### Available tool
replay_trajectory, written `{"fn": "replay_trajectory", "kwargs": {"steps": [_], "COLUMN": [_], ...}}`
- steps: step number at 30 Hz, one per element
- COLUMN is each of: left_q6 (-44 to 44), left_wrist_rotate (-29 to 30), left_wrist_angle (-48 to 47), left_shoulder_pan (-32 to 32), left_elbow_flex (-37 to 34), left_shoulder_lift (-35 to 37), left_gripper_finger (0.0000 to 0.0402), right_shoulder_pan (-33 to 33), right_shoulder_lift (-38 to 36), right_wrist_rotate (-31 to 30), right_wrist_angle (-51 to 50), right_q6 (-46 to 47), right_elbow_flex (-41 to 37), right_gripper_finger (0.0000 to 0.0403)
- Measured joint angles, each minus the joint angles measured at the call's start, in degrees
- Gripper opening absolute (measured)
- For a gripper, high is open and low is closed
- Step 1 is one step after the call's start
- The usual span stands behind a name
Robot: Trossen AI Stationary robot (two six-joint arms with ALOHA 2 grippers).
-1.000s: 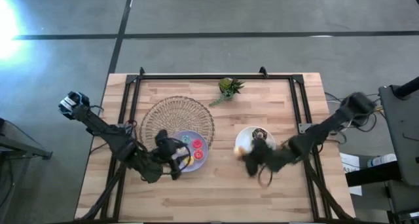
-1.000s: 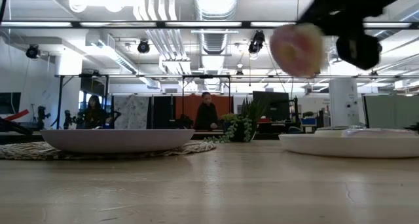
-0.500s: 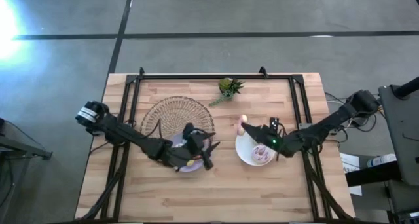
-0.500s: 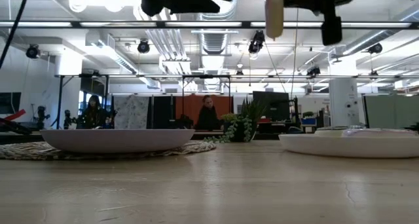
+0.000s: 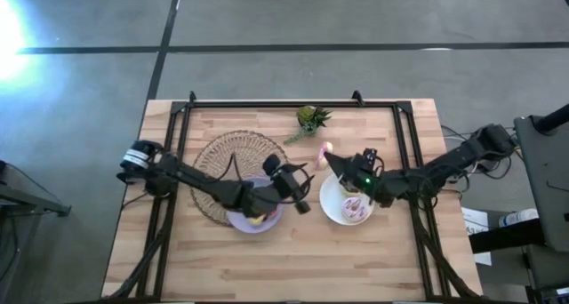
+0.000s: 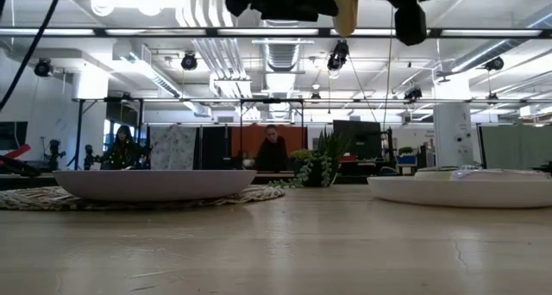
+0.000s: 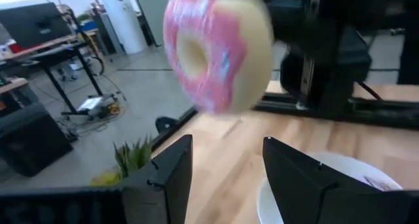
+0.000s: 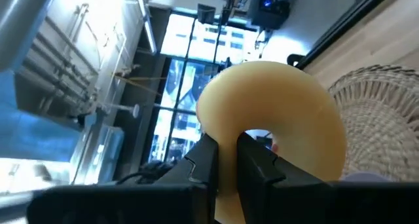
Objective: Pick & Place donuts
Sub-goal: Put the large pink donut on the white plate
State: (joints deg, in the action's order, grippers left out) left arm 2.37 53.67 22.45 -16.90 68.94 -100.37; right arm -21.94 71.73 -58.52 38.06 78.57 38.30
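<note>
A pink sprinkled donut (image 5: 324, 150) with a cream underside (image 8: 275, 112) is in my right gripper (image 5: 334, 160), high in the air between the two plates. It stands on edge, its pink face (image 7: 209, 50) toward my left gripper (image 5: 302, 193). That gripper is open and level, its fingers (image 7: 167, 175) just short of the donut and lower, touching nothing. Another pink donut (image 5: 354, 211) lies in the white plate (image 5: 327, 206). A yellow piece (image 5: 255, 220) lies in the lilac plate (image 5: 233, 220), mostly hidden by my left arm. My right gripper (image 8: 226, 162) pinches the donut's ring at its rim nearest the gripper (image 8: 227, 142), between the two fingers. The fingers come about level from the table's right side. The donut is lifted clear, upright on edge, seen edge-on in the low view (image 6: 345, 9).
A round woven mat (image 5: 240, 157) lies under the far part of the lilac plate. A small green plant (image 5: 311, 119) stands near the far edge. A black frame (image 5: 404, 135) runs along the table's sides. Bare wood (image 5: 293, 260) lies along the near edge. People sit in the room beyond.
My right gripper has carried the pink donut up from the near side of the white plate toward the far left, and the donut has turned edge-on to the low view. My left gripper has moved right from over the lilac plate toward the donut.
</note>
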Motion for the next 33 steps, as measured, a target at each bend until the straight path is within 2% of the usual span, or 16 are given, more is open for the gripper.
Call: {"fn": "replay_trajectory", "kwargs": {"steps": [9,14,22,33], "left_q6": [3.98,3.52,-0.56,-0.63], "left_wrist_rotate": [-1.84,-5.41,-5.52,-5.84], "left_wrist_angle": [-0.34,0.02,-1.53,-1.50], "left_shoulder_pan": [2.60,2.67,2.73,5.21], "left_elbow_flex": [6.51,6.30,6.10,6.06], "left_shoulder_lift": [-3.86,-3.90,-3.90,-3.90], "left_gripper_finger": [0.0161,0.0161,0.0161,0.0161], "right_shoulder_pan": [0.69,0.99,1.65,1.61], "right_shoulder_lift": [0.52,0.15,0.10,0.91], "right_wrist_rotate": [-0.74,-1.44,-1.03,0.31], "right_wrist_angle": [-0.08,-0.11,-0.12,0.03], "right_q6": [6.34,5.04,4.80,6.53], "right_elbow_flex": [-1.30,-1.40,-1.44,-1.07], "right_gripper_finger": [0.0034,0.0034,0.0034,0.0034]}}
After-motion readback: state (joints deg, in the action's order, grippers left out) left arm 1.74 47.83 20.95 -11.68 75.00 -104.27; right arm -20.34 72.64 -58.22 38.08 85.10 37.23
